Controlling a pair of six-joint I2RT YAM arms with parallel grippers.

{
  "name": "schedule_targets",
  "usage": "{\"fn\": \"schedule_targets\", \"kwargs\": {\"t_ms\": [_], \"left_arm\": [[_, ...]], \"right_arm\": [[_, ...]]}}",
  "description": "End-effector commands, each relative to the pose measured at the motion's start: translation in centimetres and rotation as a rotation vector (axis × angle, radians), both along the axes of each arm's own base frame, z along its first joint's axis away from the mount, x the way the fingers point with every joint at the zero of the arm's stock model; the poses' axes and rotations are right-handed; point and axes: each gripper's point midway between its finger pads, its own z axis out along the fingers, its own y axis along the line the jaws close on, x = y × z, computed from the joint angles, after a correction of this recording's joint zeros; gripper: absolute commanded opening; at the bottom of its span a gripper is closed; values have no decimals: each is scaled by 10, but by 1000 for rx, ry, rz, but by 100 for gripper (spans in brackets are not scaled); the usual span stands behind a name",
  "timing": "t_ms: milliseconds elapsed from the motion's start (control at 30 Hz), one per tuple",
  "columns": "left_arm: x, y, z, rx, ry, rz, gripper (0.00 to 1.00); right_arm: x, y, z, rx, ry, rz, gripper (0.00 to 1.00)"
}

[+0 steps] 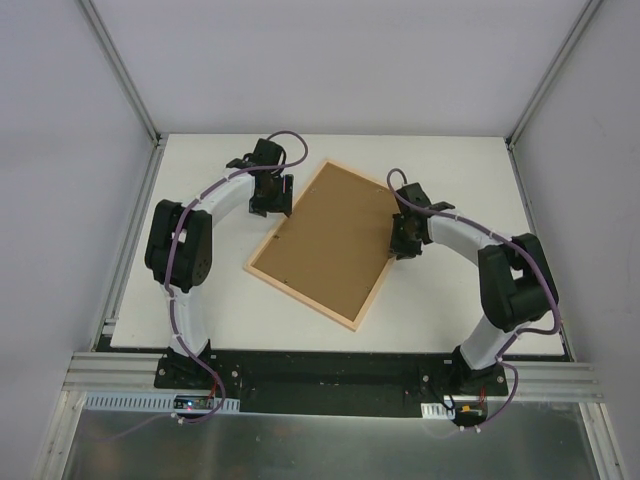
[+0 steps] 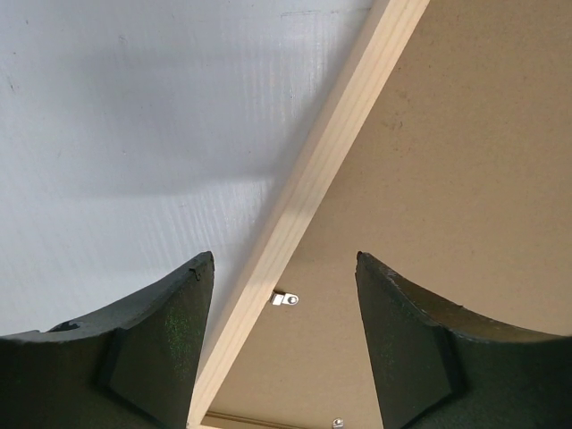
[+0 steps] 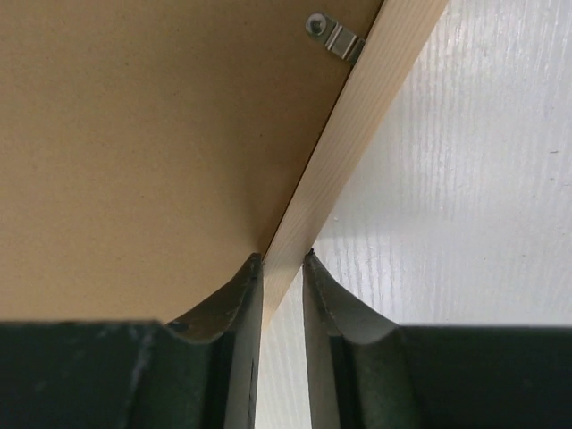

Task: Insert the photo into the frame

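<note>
A rectangular light-wood picture frame (image 1: 300, 296) lies mid-way on the flat white desk (image 1: 225, 310). A brown backing board (image 1: 325, 240) sits inside it.

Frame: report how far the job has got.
Done: the backing board lies inside the frame; no photo shows. In hand: right pincer pinches one rail, left pincer hangs open over the other. Left: unclear, since the photo may lie under the board.
</note>
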Motion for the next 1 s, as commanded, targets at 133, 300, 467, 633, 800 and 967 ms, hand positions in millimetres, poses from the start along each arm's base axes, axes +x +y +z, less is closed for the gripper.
{"fn": "schedule_targets", "kwargs": {"t_ms": [133, 300, 467, 633, 800, 967], "left_arm": [[-7, 1, 14, -19, -7, -43, 63], [-7, 2, 17, -17, -16, -48, 63], [-3, 3, 16, -1, -14, -54, 64], [-2, 4, 7, 18, 6, -55, 63], [4, 3, 4, 20, 7, -53, 64], [16, 6, 5, 54, -10, -60, 63]], "right_arm": [[19, -9, 1, -94, 10, 93, 7], [18, -10, 1, -129, 5, 174, 0], [10, -12, 1, -169, 9, 220, 0], [4, -3, 2, -148, -10, 302, 0], [8, 3, 2, -173, -14, 356, 0], [15, 3, 0, -202, -12, 387, 0]]}}
